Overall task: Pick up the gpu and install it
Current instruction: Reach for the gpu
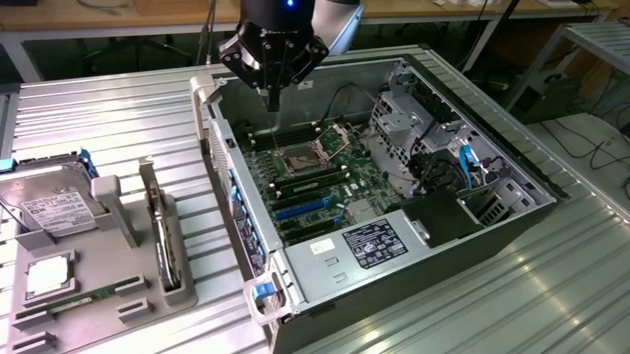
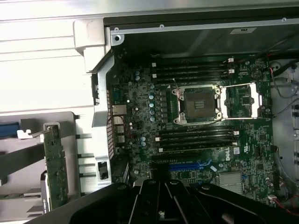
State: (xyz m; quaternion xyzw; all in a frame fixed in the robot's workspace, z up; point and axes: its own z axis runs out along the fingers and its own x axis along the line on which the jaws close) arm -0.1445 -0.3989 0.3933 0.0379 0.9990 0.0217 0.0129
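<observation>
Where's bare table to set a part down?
Free: ribbed table beyond the gray tray, up to the case; also the wide stretch on the exterior view's right of the case. Crowded: the tray, with hard drive, gpu and RAM stick, and the case interior over the motherboard.

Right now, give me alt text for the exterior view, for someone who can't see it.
A shut, empty black robot tool hangs over the green motherboard of an open black computer case on a ribbed metal table. On the exterior view's left, the green gpu card stands on edge in a grey holder, beside a silver hard drive.
</observation>
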